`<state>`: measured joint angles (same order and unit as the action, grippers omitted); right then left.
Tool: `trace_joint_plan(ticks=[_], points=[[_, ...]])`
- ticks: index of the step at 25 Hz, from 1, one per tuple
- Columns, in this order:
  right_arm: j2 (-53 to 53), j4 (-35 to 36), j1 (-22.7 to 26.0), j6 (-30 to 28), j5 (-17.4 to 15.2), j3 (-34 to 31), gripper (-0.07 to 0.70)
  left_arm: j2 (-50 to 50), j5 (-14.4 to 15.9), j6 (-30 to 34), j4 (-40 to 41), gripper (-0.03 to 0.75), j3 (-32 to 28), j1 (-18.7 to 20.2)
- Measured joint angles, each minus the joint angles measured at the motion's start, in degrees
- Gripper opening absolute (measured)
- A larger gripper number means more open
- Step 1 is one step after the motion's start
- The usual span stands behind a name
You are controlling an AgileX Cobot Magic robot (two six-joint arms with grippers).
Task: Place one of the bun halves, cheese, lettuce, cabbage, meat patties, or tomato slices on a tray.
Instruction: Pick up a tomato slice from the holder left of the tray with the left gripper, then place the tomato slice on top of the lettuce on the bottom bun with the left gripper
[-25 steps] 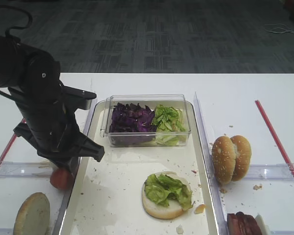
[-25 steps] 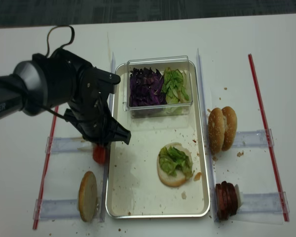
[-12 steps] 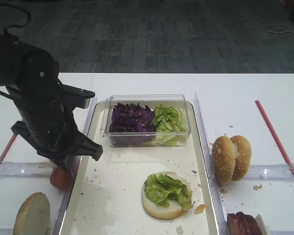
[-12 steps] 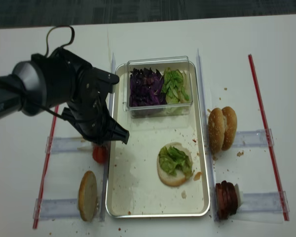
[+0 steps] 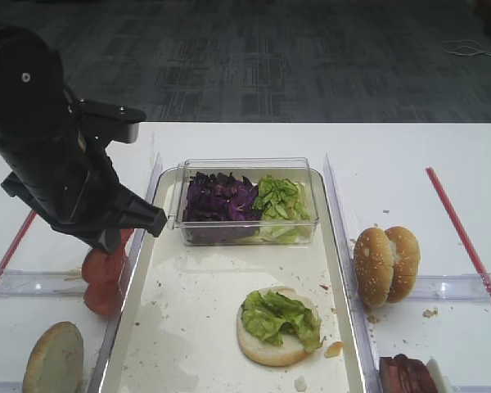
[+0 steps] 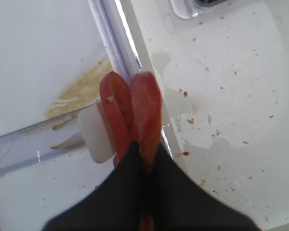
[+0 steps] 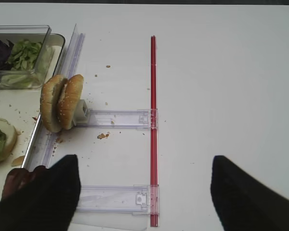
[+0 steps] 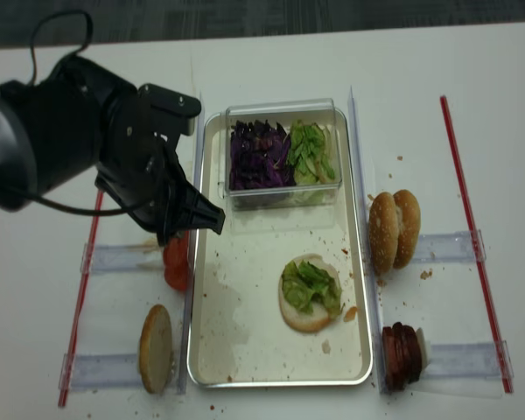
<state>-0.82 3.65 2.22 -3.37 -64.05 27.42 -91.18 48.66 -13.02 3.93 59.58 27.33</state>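
Note:
My left gripper [image 6: 144, 153] is shut on a red tomato slice [image 6: 146, 103], held on edge just left of the tray's rim [image 6: 135, 67]. A second tomato slice [image 6: 111, 103] stands close behind it by a white holder block [image 6: 94, 137]. From above, the held slice [image 8: 177, 252] hangs under the left gripper [image 8: 178, 238], over another slice [image 8: 176, 278] on the table. The white tray [image 5: 188, 327] carries a bun half [image 5: 266, 348] topped with lettuce [image 5: 278, 315]. My right gripper [image 7: 144, 187] is open over bare table.
A clear box [image 5: 245, 201] with purple cabbage [image 5: 219, 196] and lettuce [image 5: 280, 196] sits at the tray's far end. Two bun halves [image 5: 386, 264] and meat patties [image 5: 405, 375] stand right of the tray. A bun half [image 5: 53, 360] lies at front left. Red strips [image 7: 153, 120] edge the table.
My left gripper has shut on a tomato slice and lifted it off the holder. The arm rose and shifted slightly away from the table's front. One slice stays below.

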Motion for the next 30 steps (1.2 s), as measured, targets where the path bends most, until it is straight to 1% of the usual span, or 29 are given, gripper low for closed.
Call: trace_joint_plan(ticks=[2, 4, 6, 12, 15, 17, 18, 20, 25, 30], points=[[0.0, 0.0, 0.0, 0.0, 0.0, 0.0, 0.590, 0.5, 0.3, 2.4, -2.8, 0.025, 0.0, 0.0], [0.0, 0.0, 0.0, 0.0, 0.0, 0.0, 0.590, 0.5, 0.5, 6.6, -7.8, 0.025, 0.0, 0.0], [0.0, 0.0, 0.0, 0.0, 0.0, 0.0, 0.590, 0.5, 0.5, 12.3, -14.7, 0.022, 0.0, 0.0], [0.0, 0.0, 0.0, 0.0, 0.0, 0.0, 0.590, 0.5, 0.6, 30.7, -40.6, 0.021, 0.0, 0.0], [0.0, 0.0, 0.0, 0.0, 0.0, 0.0, 0.590, 0.5, 1.7, 39.4, -52.4, 0.021, 0.0, 0.0], [0.0, 0.0, 0.0, 0.0, 0.0, 0.0, 0.590, 0.5, 2.9, 43.8, -58.2, 0.021, 0.0, 0.0], [0.0, 0.0, 0.0, 0.0, 0.0, 0.0, 0.590, 0.5, 3.5, 45.2, -60.2, 0.020, 0.0, 0.0], [0.0, 0.0, 0.0, 0.0, 0.0, 0.0, 0.590, 0.1, 3.7, 46.4, -62.0, 0.020, 0.0, 0.0], [0.0, 0.0, 0.0, 0.0, 0.0, 0.0, 0.590, -2.8, 3.7, 47.5, -63.5, 0.020, 0.0, 0.0], [0.0, 0.0, 0.0, 0.0, 0.0, 0.0, 0.590, -6.4, 3.1, 50.3, -68.1, 0.018, 0.0, 0.6]])
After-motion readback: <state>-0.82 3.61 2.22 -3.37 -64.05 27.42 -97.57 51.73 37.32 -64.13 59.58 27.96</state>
